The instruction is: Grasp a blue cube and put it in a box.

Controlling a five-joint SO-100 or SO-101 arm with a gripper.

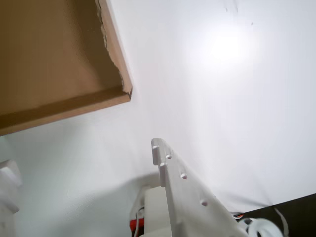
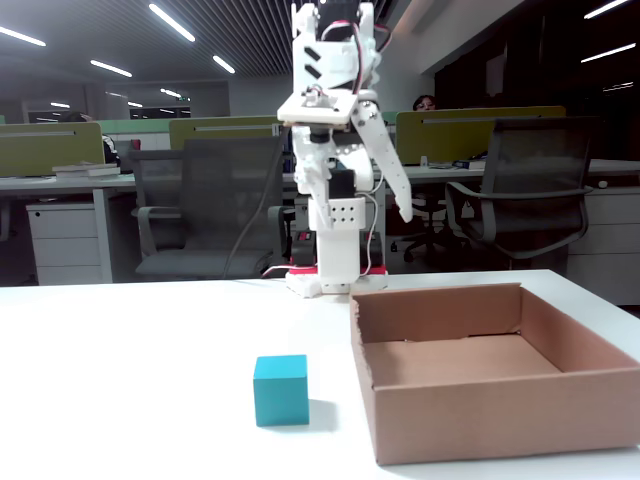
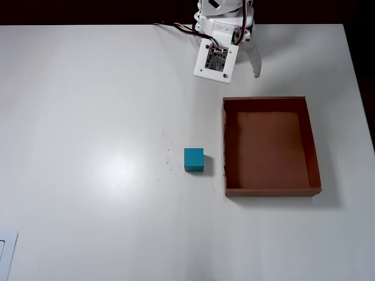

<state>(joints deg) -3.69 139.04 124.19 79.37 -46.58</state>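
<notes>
The blue cube (image 3: 194,160) sits alone on the white table, a short way left of the box (image 3: 224,146) in the overhead view. From the fixed view the cube (image 2: 281,390) stands in front, left of the brown cardboard box (image 2: 500,430), which holds nothing. My gripper (image 3: 256,71) hangs folded near the arm's base, beyond the box's far edge and well away from the cube. Its fingers (image 2: 405,212) point downward and are spread apart, holding nothing. The wrist view shows one white finger (image 1: 168,170) and a corner of the box (image 1: 64,106); the cube is out of that view.
The arm's base (image 2: 335,265) stands at the table's far edge with cables (image 3: 176,28) trailing left. Office chairs and desks lie beyond the table. A white object's corner (image 3: 4,252) shows at the overhead view's lower left.
</notes>
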